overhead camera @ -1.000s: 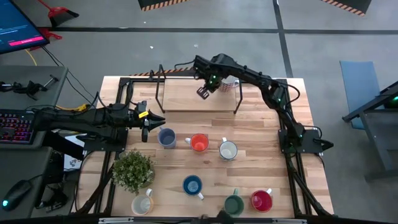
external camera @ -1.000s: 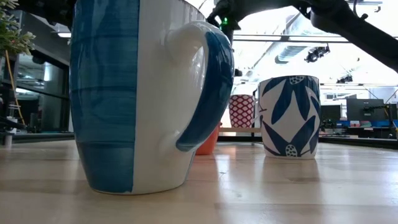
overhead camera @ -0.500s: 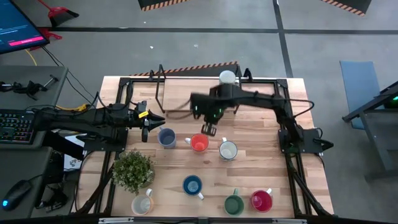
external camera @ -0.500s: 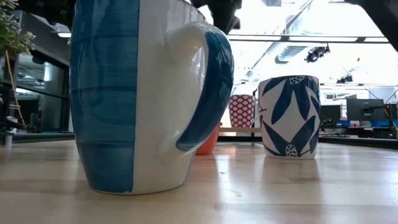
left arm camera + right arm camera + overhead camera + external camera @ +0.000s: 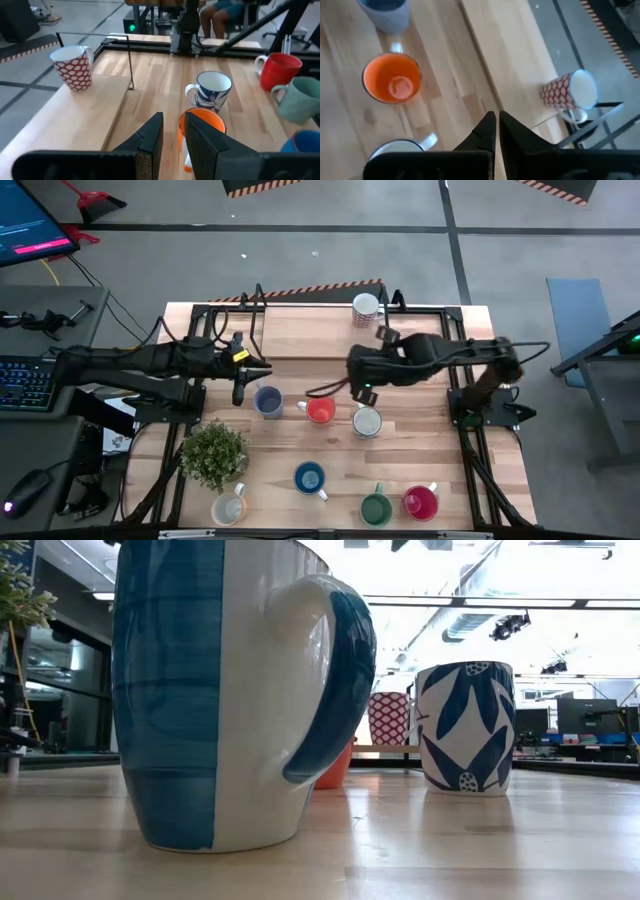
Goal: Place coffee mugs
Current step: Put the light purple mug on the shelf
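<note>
Several coffee mugs stand upright on the wooden table: grey-blue [image 5: 267,400], orange [image 5: 320,411], white with blue leaves [image 5: 367,422], blue [image 5: 309,478], cream [image 5: 229,508], green [image 5: 376,508], red [image 5: 420,502]. A white mug with a red pattern [image 5: 366,307] stands on the raised board's far right corner. My right gripper [image 5: 358,387] hangs shut and empty above the table, between the orange mug [image 5: 392,78] and the raised board. My left gripper [image 5: 240,384] hovers just left of the grey-blue mug, its fingers [image 5: 150,142] a narrow gap apart with nothing between them.
A potted green plant [image 5: 214,455] stands at the near left. The raised wooden board [image 5: 310,335] on thin wire legs [image 5: 129,60] spans the far side. Black frame rails [image 5: 200,330] run along the table's edges. Bare wood lies between the two mug rows.
My right gripper, shut throughout, has swung from beside the red-patterned mug over the raised board toward the table's near edge, then a little toward the right, its wrist turning. My left gripper has lifted a little and rolled. No mug has moved.
</note>
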You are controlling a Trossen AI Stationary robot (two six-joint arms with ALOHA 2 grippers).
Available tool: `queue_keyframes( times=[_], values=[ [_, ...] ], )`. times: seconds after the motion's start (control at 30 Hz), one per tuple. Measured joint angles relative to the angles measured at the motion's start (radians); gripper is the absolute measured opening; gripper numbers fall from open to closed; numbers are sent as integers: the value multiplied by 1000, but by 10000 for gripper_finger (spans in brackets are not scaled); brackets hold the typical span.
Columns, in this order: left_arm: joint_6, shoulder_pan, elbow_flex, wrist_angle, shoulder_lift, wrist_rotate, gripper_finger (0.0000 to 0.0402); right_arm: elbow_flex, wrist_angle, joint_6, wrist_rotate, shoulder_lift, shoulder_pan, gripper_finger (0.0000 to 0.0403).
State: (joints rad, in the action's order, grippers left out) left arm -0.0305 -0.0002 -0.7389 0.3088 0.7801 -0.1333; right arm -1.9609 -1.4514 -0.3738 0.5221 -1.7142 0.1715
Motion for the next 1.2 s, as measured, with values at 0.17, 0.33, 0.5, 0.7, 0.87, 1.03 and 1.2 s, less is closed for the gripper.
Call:
queue_keyframes(
  times=[0.17, 0.33, 0.5, 0.7, 0.87, 1.03, 1.2],
  values=[
    [7, 0, -8, 25, 4, 0, 71, 524, 376, 24, -75, 295, -14, 2],
    [8, 0, -8, 66, -1, 0, 71, 946, 783, 7, -190, 609, -55, 2],
    [6, 0, -8, 65, 25, 0, 71, 1243, 1025, -1, -191, 810, -82, 2],
    [6, 0, -8, 63, 89, -9, 71, 1410, 1177, -37, -207, 894, -100, 2],
    [-116, 15, -8, 76, 164, 17, 72, 1441, 1183, 13, -246, 881, -100, 2],
    [-124, 37, -8, 117, 243, 80, 72, 1442, 1187, 29, -233, 876, -100, 3],
    [-146, 62, -15, 185, 274, 89, 72, 1442, 1179, 34, -235, 878, -100, 19]
  ],
)
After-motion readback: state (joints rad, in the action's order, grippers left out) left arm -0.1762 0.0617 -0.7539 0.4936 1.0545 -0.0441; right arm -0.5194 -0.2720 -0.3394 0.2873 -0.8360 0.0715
